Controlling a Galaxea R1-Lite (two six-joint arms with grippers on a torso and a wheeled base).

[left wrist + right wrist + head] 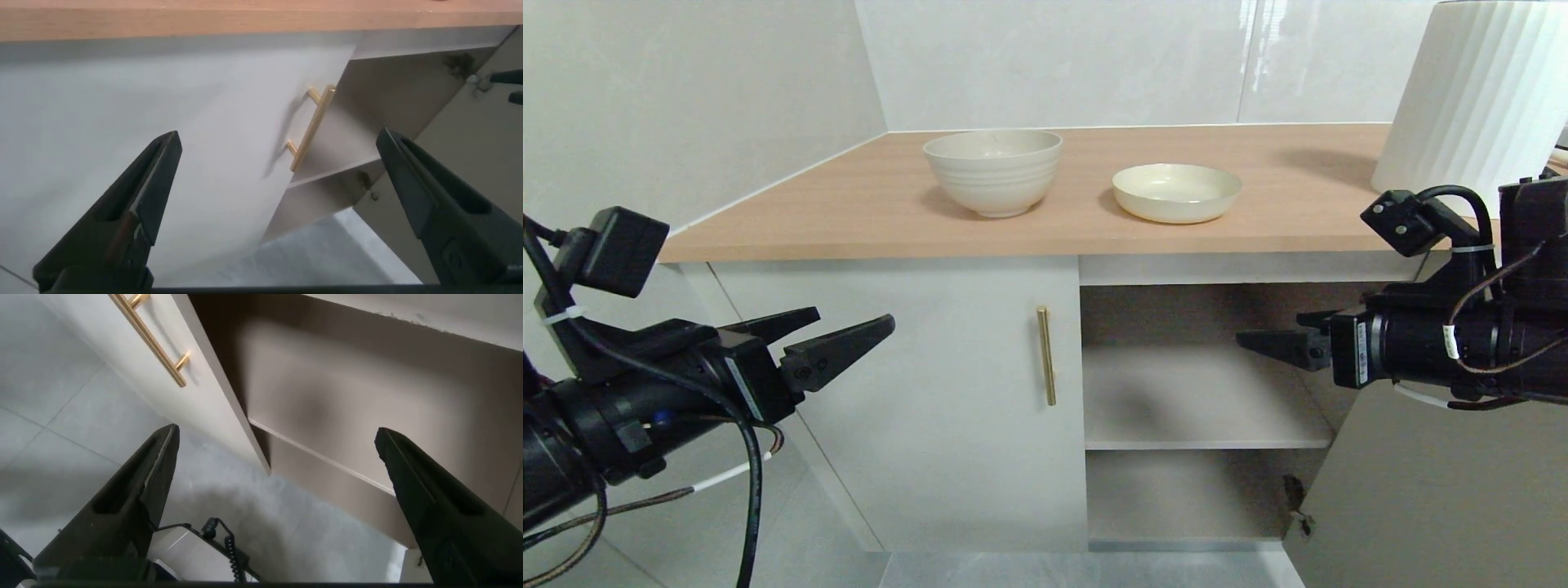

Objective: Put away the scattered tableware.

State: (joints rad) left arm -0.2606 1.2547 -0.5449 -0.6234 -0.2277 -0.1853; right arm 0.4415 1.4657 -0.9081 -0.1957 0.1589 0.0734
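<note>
On the wooden countertop (1282, 204) stand a deep cream bowl (993, 171) and, to its right, a shallow cream dish (1177, 193). Both are upright and hold nothing. My left gripper (855, 317) (279, 135) hangs open below counter level, in front of the shut left cabinet door (915, 392), holding nothing. My right gripper (1258, 336) (276, 433) is open too, with nothing in it. It sits at the mouth of the open right compartment, just above the middle shelf (1205, 400).
The shut door carries a gold bar handle (1046, 356) (309, 131) (155, 335). The right door (1421, 498) is swung open towards me on the right. A white ribbed lampshade (1474, 98) stands at the counter's right end. Tiled walls close in the back and left.
</note>
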